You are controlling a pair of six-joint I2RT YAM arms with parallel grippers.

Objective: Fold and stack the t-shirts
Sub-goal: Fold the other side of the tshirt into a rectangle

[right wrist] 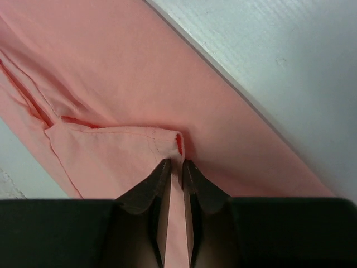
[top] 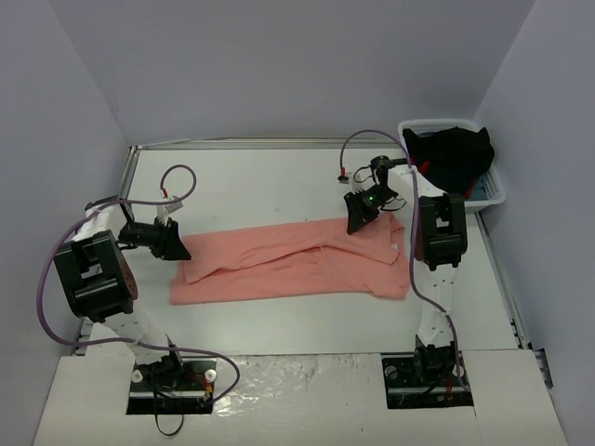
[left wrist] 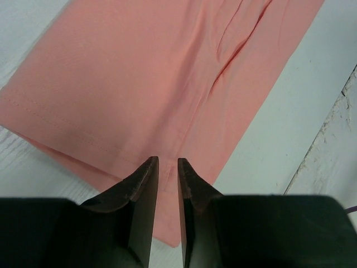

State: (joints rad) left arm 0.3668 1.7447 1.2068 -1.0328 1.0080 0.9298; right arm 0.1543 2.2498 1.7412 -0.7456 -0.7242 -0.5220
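A salmon-pink t-shirt point(top: 297, 265) lies stretched left to right across the table, folded lengthwise. My left gripper point(top: 177, 249) sits at the shirt's left end. In the left wrist view the gripper point(left wrist: 168, 162) hangs over the t-shirt point(left wrist: 139, 72) near its hem corner, jaws a narrow gap apart, with flat cloth showing through the gap. My right gripper point(top: 358, 223) is at the shirt's upper right part. In the right wrist view this gripper point(right wrist: 177, 163) is shut on a raised fold of the t-shirt point(right wrist: 111, 67), and a strip of cloth runs between the jaws.
A white plastic basket point(top: 491, 197) stands at the back right corner, holding a dark garment point(top: 456, 153). The table's raised border runs along the back and the sides. Both arm bases are bolted at the near edge.
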